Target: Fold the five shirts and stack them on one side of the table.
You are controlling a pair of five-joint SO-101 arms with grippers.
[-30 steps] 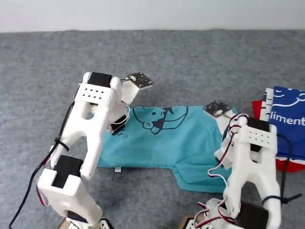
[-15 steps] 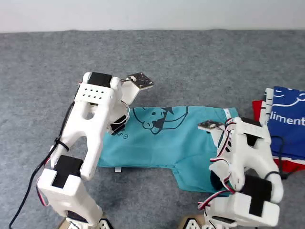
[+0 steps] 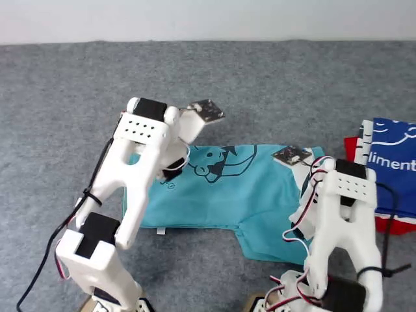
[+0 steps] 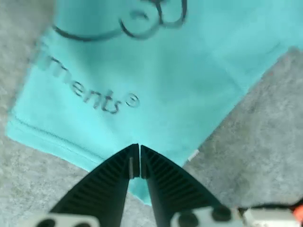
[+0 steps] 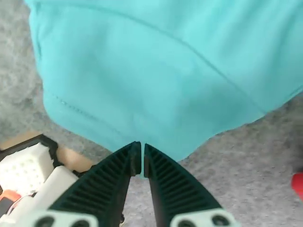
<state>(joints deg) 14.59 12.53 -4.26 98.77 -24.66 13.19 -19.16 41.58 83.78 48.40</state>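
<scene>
Beneath the left pincer [image 4: 140, 161] and right pincer [image 5: 142, 158], both closed and empty, the teal shirt [image 3: 227, 195] is spread crosswise; its near edge is overhung.

The grey felt-like worktop [image 3: 273, 84] carries a teal printed cloth shirt [image 3: 234, 195] spread flat at its centre. At three o'clock, a folded red shirt [image 3: 396, 225] lies beneath a folded blue shirt [image 3: 393, 169].
</scene>
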